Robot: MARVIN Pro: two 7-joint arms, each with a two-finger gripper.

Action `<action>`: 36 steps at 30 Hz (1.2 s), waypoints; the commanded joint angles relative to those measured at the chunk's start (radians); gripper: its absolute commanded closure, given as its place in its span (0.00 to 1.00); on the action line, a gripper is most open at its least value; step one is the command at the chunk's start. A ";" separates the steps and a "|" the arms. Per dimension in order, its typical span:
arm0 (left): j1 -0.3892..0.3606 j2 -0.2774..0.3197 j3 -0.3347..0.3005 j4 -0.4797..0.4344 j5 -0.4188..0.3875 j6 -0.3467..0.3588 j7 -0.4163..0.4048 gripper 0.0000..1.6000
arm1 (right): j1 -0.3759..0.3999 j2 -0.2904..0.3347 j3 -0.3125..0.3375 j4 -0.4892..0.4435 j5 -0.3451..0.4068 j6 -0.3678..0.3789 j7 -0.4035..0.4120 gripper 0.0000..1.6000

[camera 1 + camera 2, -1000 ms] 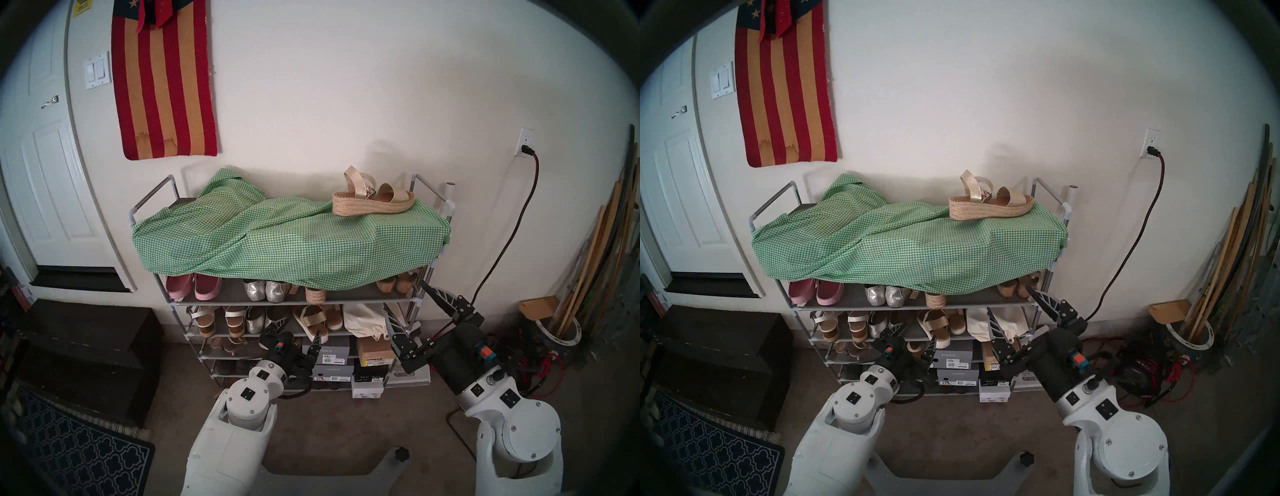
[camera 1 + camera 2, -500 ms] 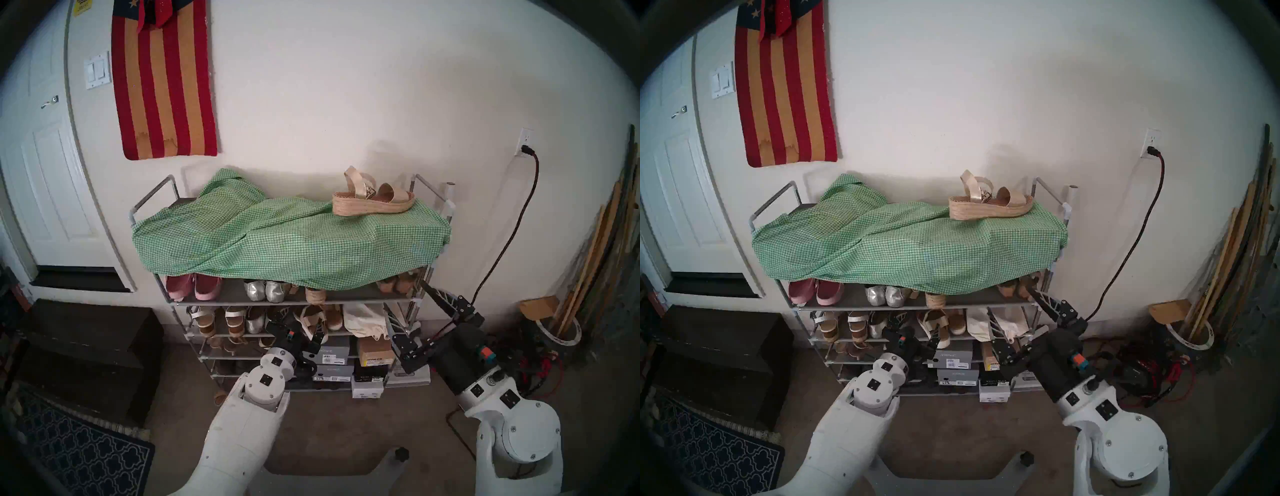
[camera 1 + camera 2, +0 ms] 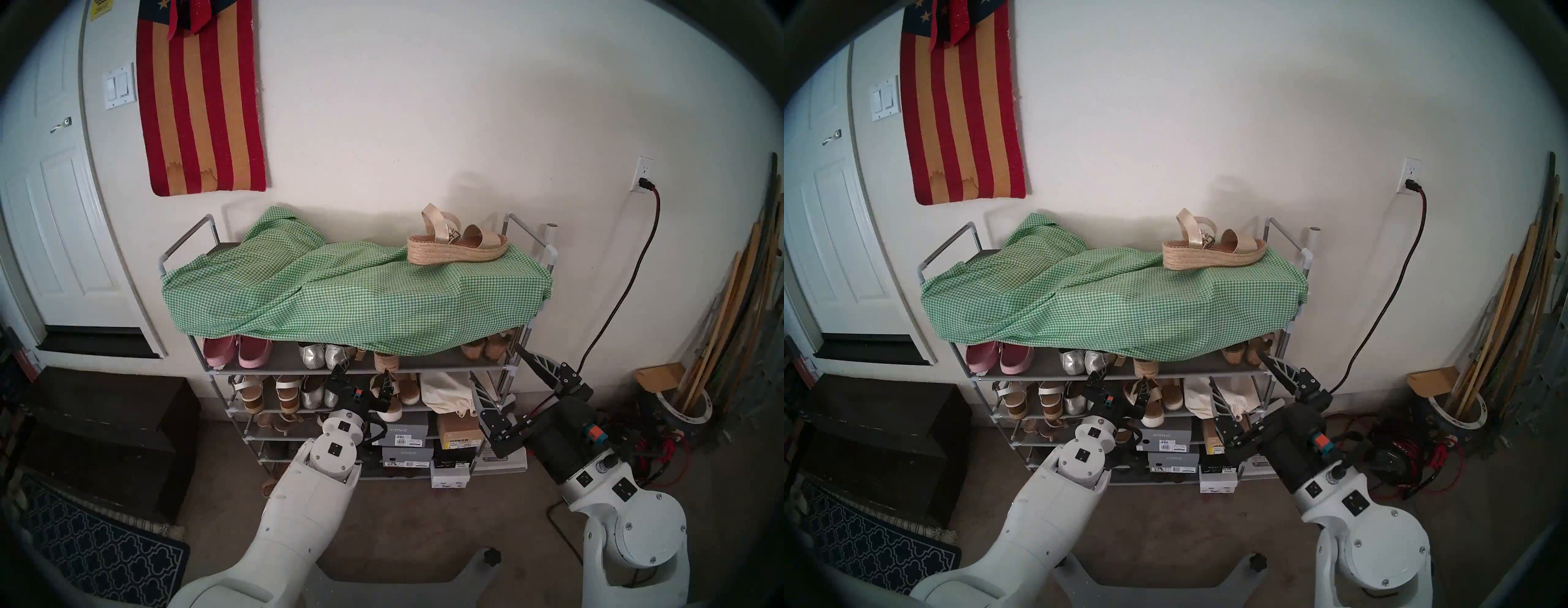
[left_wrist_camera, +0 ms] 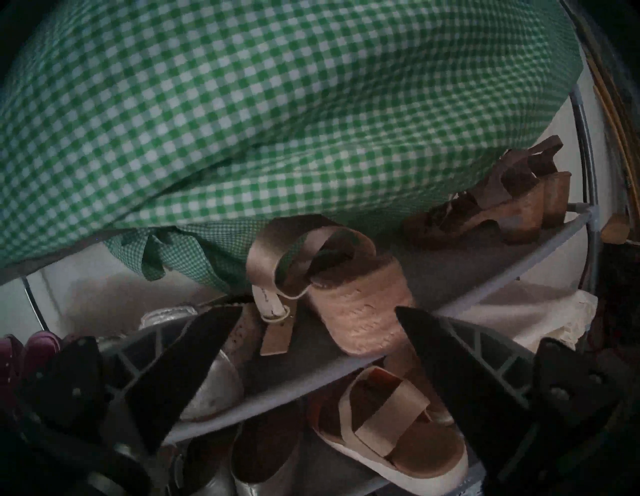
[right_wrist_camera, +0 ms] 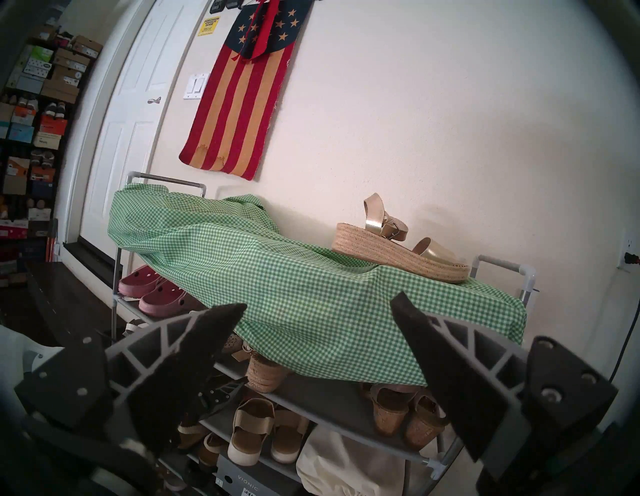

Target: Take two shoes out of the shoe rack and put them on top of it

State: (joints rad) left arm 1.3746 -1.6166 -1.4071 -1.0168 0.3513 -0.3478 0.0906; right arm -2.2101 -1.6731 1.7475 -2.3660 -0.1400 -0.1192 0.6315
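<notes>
One shoe rack [image 3: 458, 364] stands against the wall, one green checked cloth [image 3: 348, 293] draped over its top and hanging down across the front of the shelf below. Two jute-soled sandals count as the pair: one [image 3: 457, 246] sits on top of the cloth at the right end, the other [image 4: 346, 294] waits on the upper shelf, heel outward, half under the hanging cloth edge. Beside it on that shelf are two pink clogs [image 3: 237, 351], two silver flats [image 3: 324, 356] and two cork wedges [image 3: 483, 349]. Two grippers are up: the left gripper [image 3: 364, 373], fingers [image 4: 180, 367] released and spread, points at the shelved sandal without touching; the right gripper [image 3: 496, 365] hangs open and empty by the rack's right post.
</notes>
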 commanded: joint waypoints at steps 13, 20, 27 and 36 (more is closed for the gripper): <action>-0.144 0.019 -0.022 0.144 0.042 -0.076 0.057 0.00 | 0.003 0.002 -0.005 -0.001 -0.001 -0.001 0.004 0.00; -0.244 0.012 -0.021 0.312 0.083 -0.124 0.123 0.00 | 0.003 0.002 -0.004 -0.001 -0.001 -0.001 0.004 0.00; -0.302 0.003 -0.023 0.407 0.094 -0.155 0.161 0.00 | 0.003 0.002 -0.004 -0.001 -0.001 -0.001 0.004 0.00; -0.386 -0.016 -0.023 0.562 0.118 -0.220 0.247 0.00 | 0.003 0.002 -0.004 -0.001 -0.001 -0.001 0.004 0.00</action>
State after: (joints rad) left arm 1.0728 -1.6158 -1.4312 -0.5414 0.4586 -0.5229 0.2812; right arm -2.2096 -1.6730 1.7474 -2.3660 -0.1395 -0.1205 0.6336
